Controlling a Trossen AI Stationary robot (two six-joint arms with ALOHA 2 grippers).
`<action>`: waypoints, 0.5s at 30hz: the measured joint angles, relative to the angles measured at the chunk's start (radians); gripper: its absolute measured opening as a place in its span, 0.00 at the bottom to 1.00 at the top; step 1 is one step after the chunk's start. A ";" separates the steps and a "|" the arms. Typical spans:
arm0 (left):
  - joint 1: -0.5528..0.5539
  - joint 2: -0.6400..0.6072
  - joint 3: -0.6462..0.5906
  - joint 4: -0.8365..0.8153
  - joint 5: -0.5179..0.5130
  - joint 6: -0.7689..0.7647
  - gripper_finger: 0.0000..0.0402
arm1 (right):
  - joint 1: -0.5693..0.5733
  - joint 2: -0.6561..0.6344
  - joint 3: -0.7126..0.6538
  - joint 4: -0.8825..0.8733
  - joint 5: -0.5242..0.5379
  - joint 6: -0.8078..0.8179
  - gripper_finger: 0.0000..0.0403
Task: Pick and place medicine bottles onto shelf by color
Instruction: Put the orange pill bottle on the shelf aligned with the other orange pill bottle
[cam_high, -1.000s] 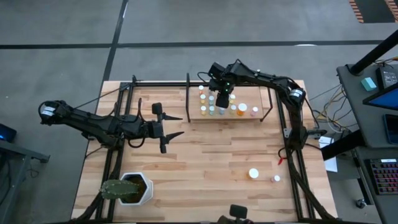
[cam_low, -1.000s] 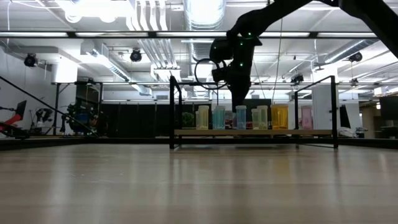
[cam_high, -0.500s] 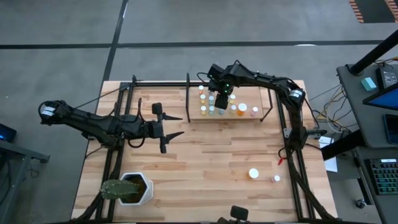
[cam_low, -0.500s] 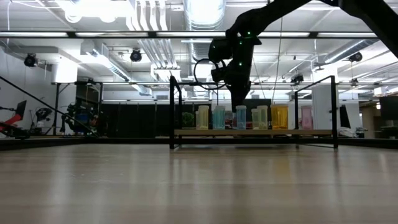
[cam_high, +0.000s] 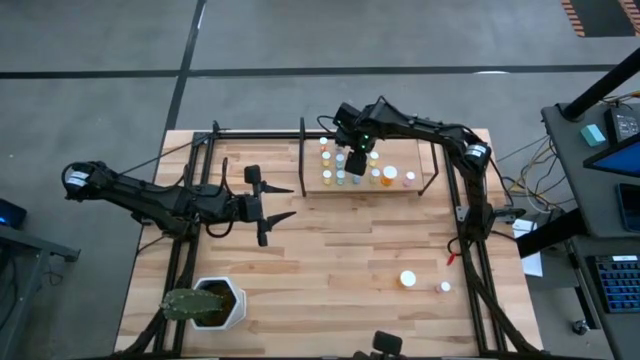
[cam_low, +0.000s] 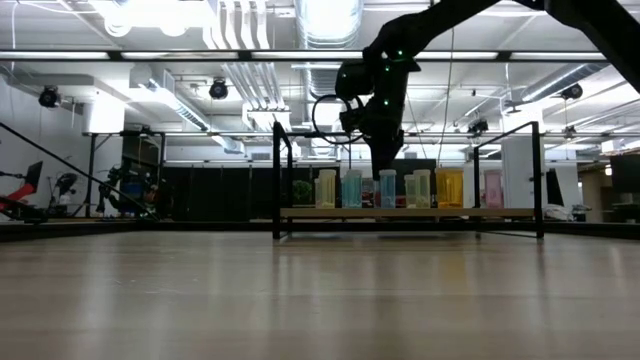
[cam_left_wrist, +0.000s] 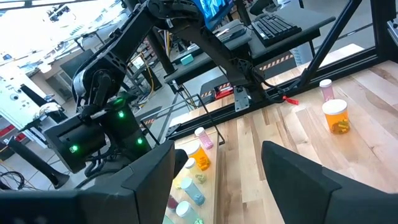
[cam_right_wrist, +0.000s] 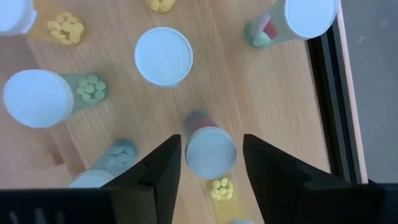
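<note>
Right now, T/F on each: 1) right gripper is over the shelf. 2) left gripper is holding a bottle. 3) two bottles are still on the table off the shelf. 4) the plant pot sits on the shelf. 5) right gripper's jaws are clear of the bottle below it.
1) True: the right gripper hangs over the shelf.
2) False: the left gripper is open and empty, over bare table.
3) True: an orange bottle and a pink bottle stand on the table.
4) False: the plant pot sits on the table's near left corner.
5) True: a capped bottle stands between open jaws, gaps either side.
</note>
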 joint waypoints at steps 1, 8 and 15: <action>0.000 0.000 0.000 0.000 0.000 0.000 0.56 | 0.000 -0.007 0.003 -0.003 0.000 0.001 0.41; 0.000 0.000 0.000 0.001 0.000 -0.008 0.56 | 0.010 -0.090 0.078 -0.078 0.001 0.058 0.41; 0.000 0.000 0.000 0.007 0.000 -0.039 0.56 | 0.123 -0.267 0.040 -0.102 -0.009 0.228 0.41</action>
